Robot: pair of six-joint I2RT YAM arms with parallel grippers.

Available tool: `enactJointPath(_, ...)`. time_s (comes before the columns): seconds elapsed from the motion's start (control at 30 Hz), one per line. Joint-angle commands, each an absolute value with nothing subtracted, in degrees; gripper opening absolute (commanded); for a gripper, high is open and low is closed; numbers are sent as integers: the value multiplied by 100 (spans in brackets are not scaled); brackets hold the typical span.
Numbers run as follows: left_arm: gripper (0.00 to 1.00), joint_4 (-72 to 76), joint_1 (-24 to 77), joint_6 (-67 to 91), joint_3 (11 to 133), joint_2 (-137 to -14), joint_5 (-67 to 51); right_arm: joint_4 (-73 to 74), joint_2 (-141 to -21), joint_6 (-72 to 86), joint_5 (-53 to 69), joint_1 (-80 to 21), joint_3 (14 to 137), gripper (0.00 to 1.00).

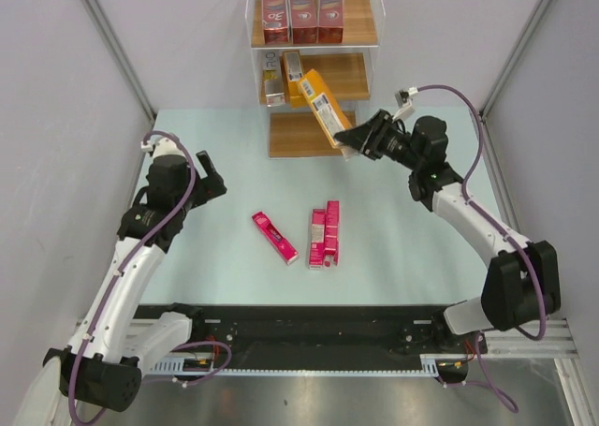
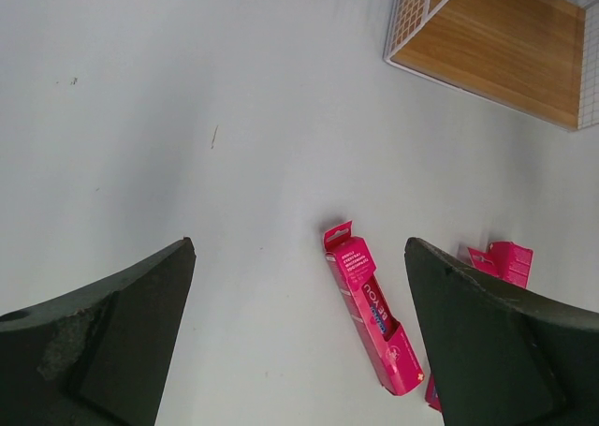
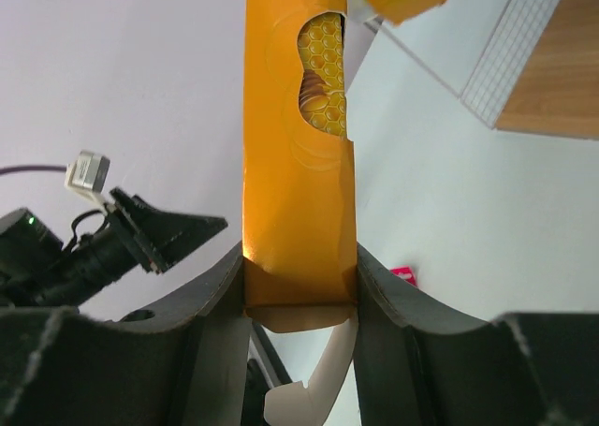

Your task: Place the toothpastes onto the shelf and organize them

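Toothpastes, status: three dark red cartons lie flat side by side on the top tier of the shelf. The middle tier holds a few more, at least one orange-yellow carton and one pale-ended carton; the exact count is not readable. A further orange carton hangs tilted at the front of the middle tier. Its lower end is clamped in the right gripper, and the right wrist view shows both fingers pressed against its sides. The bottom tier board shows bare wood. On the table, a lone pink carton lies at an angle, and a pink cluster lies near it, two or three cartons, not separable. The left gripper hovers over the table's left side, fingers spread wide, holding nothing. Judgement: somewhat past halfway. The held carton is yet to be seated, and none of the pink ones is shelved, probably meant for the bare bottom tier.
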State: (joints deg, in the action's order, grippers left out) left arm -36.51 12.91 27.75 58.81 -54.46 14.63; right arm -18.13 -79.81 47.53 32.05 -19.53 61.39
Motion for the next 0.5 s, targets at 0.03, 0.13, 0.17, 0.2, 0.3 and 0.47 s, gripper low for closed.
enactJointPath(0.03, 100, -3437, 1327, 2610, 5801, -5432, 1292, -2611, -8586, 5185, 3384, -1679, 6976, 17)
enactJointPath(0.13, 100, -3445, 1327, 2602, 5792, -5432, 1292, -2672, -9043, 5361, 3358, -1600, 7355, 17)
enactJointPath(0.17, 100, -3445, 1327, 2593, 5792, -5423, 1292, -2707, -9253, 5509, 3314, -1582, 7443, 17)
enactJointPath(0.2, 100, -3454, 1327, 2593, 5783, -5405, 1301, -2768, -9342, 5572, 3279, -1565, 7514, 17)
enactJointPath(0.3, 100, -3454, 1327, 2593, 5757, -5370, 1283, -2830, -9684, 5791, 2980, -1556, 7822, 17)
enactJointPath(0.47, 99, -3437, 1327, 2602, 5722, -5326, 1222, -3093, -10247, 6537, 2523, -1590, 8287, 17)
